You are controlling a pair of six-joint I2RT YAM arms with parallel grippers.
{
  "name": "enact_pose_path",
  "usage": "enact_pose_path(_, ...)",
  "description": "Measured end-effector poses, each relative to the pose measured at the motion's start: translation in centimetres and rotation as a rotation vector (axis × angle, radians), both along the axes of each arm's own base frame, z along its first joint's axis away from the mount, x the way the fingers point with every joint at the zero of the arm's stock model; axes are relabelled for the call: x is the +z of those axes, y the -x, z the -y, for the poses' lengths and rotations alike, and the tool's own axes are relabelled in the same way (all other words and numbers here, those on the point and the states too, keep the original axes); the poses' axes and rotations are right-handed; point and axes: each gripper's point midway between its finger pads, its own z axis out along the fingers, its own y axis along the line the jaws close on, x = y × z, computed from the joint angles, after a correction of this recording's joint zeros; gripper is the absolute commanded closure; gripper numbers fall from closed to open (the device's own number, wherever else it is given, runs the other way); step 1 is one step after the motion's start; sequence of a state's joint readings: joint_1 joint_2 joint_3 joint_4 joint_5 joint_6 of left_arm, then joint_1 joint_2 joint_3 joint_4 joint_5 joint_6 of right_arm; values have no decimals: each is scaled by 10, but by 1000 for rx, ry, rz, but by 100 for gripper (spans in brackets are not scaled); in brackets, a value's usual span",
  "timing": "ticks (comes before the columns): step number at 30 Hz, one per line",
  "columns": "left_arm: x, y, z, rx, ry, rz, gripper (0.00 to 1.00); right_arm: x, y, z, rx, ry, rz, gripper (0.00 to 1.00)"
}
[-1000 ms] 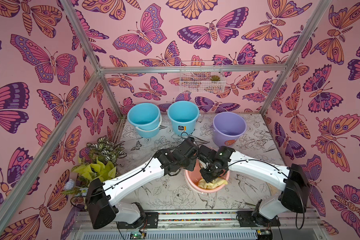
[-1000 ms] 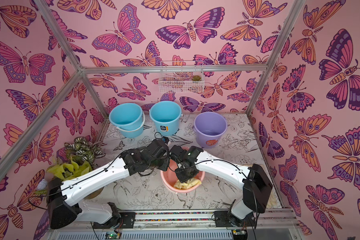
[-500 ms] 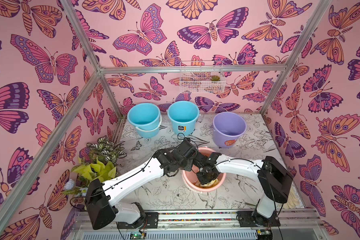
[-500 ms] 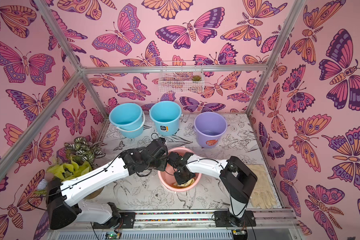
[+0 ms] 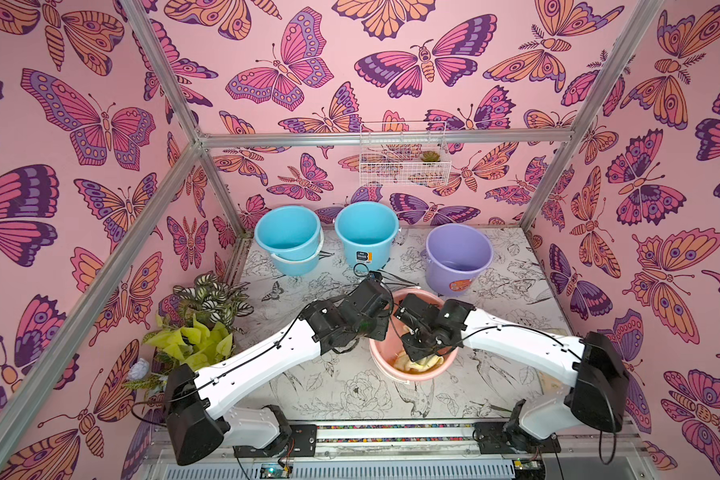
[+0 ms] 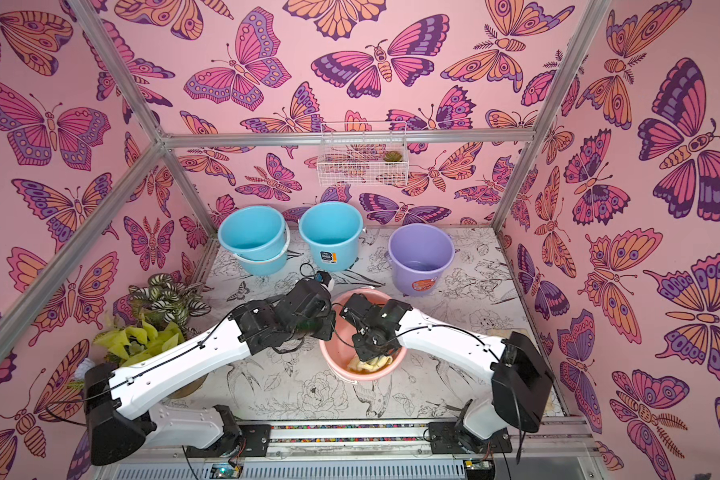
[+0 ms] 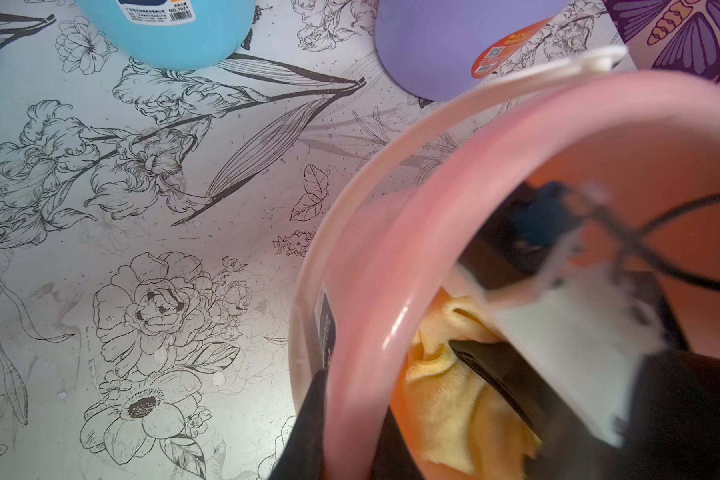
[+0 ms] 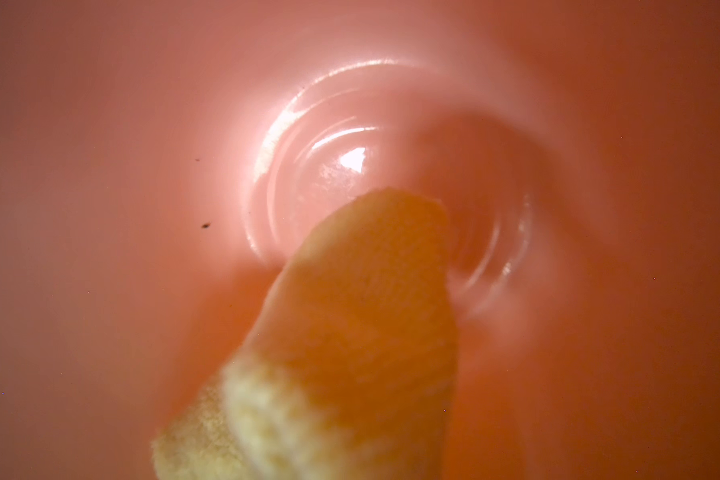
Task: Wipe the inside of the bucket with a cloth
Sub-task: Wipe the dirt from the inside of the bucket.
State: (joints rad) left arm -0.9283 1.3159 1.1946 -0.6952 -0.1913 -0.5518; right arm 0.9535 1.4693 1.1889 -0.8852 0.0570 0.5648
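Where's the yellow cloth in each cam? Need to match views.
Both top views: yellow cloth low inside the pink bucket, mid-table, partly under the right arm's wrist.
Left wrist: cloth at lower right, inside the bucket rim.
Right wrist: cloth at bottom centre, close and blurred, over the bucket floor.
Shared landmark: the pink bucket, in all four.

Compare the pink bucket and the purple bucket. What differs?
Position: the pink bucket sits near the front; the purple bucket stands further back, to the right. Contents: the pink bucket holds the yellow cloth, gripped by the right hand; the purple bucket looks empty. Contact: the left hand clamps the pink bucket's rim; nothing touches the purple bucket. Both are round, open-topped plastic buckets of similar size.
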Motion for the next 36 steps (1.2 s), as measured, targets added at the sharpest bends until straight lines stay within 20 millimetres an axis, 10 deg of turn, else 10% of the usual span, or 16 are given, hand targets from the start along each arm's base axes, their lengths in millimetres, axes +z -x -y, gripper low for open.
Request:
enact_pose_path(8, -8, 1, -3, 2, -16, -8, 100, 59, 15, -6, -5, -133, -28, 100)
enact_pose_path(17, -6, 1, 0, -2, -4, -5, 100, 67, 47, -17, 18, -234, -194, 100)
enact_pose_path(36, -12, 0, -4, 18, -10, -17, 100, -24, 10, -73, -272, -436, -242, 100)
